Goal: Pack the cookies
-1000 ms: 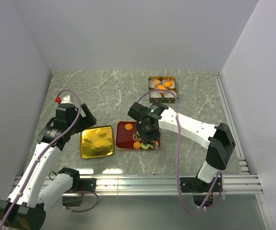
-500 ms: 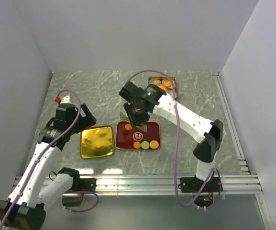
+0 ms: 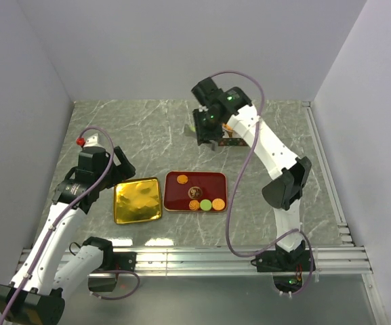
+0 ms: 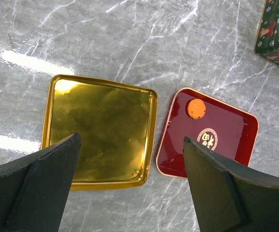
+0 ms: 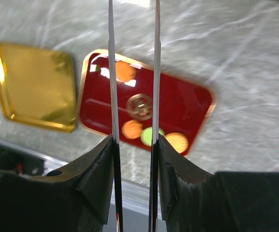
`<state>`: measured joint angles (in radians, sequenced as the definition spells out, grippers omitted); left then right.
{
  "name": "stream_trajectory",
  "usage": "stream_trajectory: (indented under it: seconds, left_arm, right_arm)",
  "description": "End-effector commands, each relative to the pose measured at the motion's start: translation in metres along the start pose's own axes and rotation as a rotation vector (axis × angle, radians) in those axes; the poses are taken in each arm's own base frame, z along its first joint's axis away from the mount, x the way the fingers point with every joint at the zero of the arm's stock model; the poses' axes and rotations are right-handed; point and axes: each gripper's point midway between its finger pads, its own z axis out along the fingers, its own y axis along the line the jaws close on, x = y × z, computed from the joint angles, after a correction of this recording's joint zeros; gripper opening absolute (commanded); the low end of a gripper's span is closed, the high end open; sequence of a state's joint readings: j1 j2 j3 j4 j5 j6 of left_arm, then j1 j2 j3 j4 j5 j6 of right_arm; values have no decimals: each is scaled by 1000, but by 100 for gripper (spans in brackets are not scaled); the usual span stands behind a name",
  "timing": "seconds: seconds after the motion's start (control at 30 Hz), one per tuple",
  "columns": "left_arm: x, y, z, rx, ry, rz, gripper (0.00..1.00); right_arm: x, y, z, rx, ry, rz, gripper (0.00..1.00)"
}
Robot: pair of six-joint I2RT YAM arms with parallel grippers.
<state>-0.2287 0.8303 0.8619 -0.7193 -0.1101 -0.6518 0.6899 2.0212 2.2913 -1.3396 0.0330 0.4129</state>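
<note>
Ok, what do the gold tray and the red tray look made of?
Gold tray: probably thin metal, mirror-shiny, with bright glare and blotchy reflections. Red tray: glossy coating with a gold rim and sharp highlights; lacquered metal or plastic, cannot tell which.

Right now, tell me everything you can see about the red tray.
The red tray is a glossy dark-red rectangle with rounded corners and a gold rim, lying flat on the marble table beside the gold tray. A gold emblem marks its middle; one orange cookie lies apart, three other cookies in a row.
</note>
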Motion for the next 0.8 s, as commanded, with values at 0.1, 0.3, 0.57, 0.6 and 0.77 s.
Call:
stream_trajectory:
  seconds: [0.1, 0.3, 0.57, 0.6, 0.77]
  left_arm:
    - [-11, -1, -5, 0, -52, -25, 93]
    - [-13, 0, -7, -5, -63, -29, 93]
    - [-13, 1, -6, -12, -64, -33, 93]
    - [-12, 2, -5, -15, -59, -32, 93]
    - [-11, 1, -4, -12, -51, -28, 93]
  right_arm:
    - [-27, -52, -17, -6, -44, 90, 38]
    - [-39, -89, -13, -7, -37, 191, 38]
    - [-41, -115, 3, 12, -3, 251, 38]
    - [-42, -117, 5, 13, -4, 259, 38]
    - [-42, -122, 17, 19, 21, 270, 38]
